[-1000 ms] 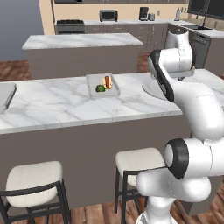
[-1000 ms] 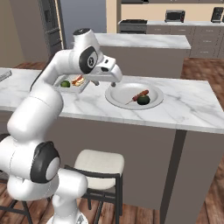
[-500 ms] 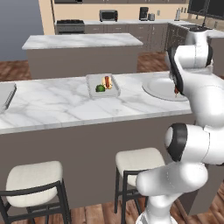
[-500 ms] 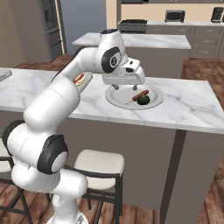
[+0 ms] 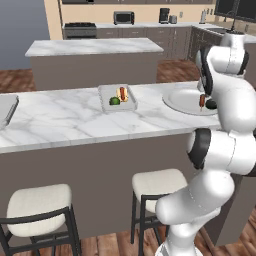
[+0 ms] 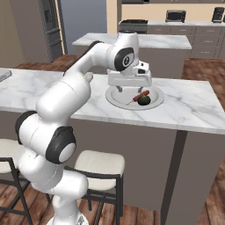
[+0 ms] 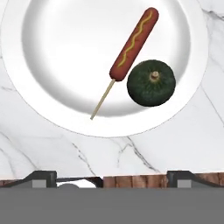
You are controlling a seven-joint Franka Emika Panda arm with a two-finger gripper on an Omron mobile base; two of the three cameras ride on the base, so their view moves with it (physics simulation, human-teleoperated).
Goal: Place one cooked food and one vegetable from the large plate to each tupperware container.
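Note:
The large plate (image 7: 65,43) lies on the marble counter and carries a corn dog (image 7: 133,43) on a stick and a dark green round squash (image 7: 151,82) that touches its lower end. My gripper (image 7: 113,177) hovers open above the plate's near edge, its fingertips (image 7: 41,177) wide apart and nothing between them. From the right base view the gripper (image 6: 132,86) hangs just over the plate (image 6: 115,98). One tupperware container (image 5: 106,102) at mid-counter holds a hot dog (image 5: 122,93) in a bun and a green vegetable (image 5: 114,100). A second container (image 5: 5,110) sits at the far left.
The plate (image 5: 177,97) sits near the counter's right end, close to its front edge. Two stools (image 5: 160,182) stand below the counter front. A second island (image 5: 95,47) lies behind.
The arm has swung right, from near the large plate's left side to above the large plate. The gripper stayed open and empty throughout.

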